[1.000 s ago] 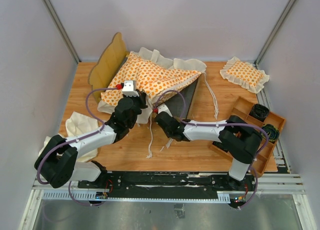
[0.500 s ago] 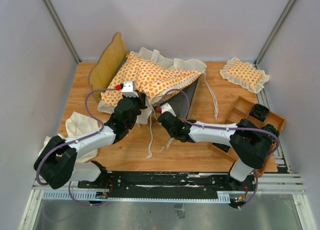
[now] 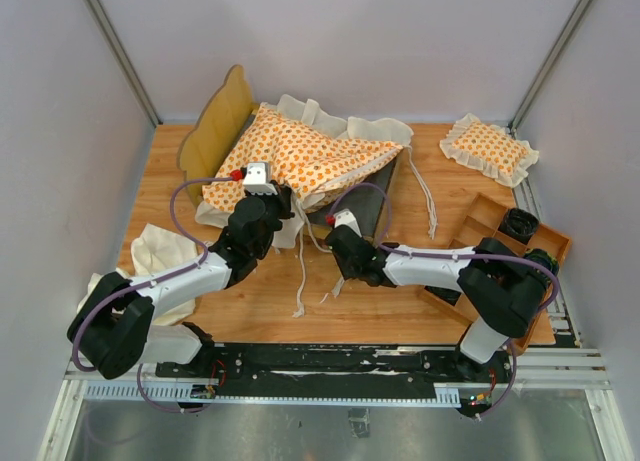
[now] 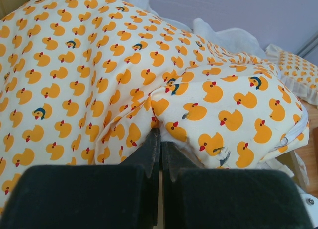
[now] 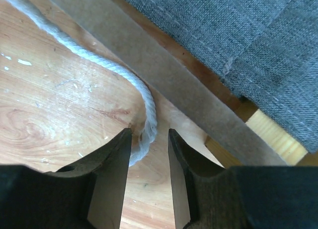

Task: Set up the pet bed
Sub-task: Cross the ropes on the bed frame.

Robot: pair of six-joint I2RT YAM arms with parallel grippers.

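The pet bed's light-wood frame (image 3: 215,121) stands at the back left, its grey base (image 3: 366,203) partly bare. The duck-patterned cushion (image 3: 300,153) lies bunched across the frame. My left gripper (image 3: 272,199) is at the cushion's near edge, shut on a fold of its fabric (image 4: 160,134). My right gripper (image 3: 335,249) hovers low over the table by the frame's near rail (image 5: 164,75) and is open. A white tie string (image 5: 144,105) lies on the wood, and its end runs between the fingers, loose. Grey base fabric (image 5: 248,35) fills the upper right of the right wrist view.
A small ruffled duck-print pillow (image 3: 490,149) lies at the back right. A wooden tray (image 3: 492,213) with black items sits at the right edge. A cream cloth (image 3: 160,249) is bunched at the front left, under the left arm. More tie strings (image 3: 428,196) trail over the table.
The right gripper's jaws have opened and it has shifted a little to the right along the frame's rail. The left gripper and the cushion have not moved.
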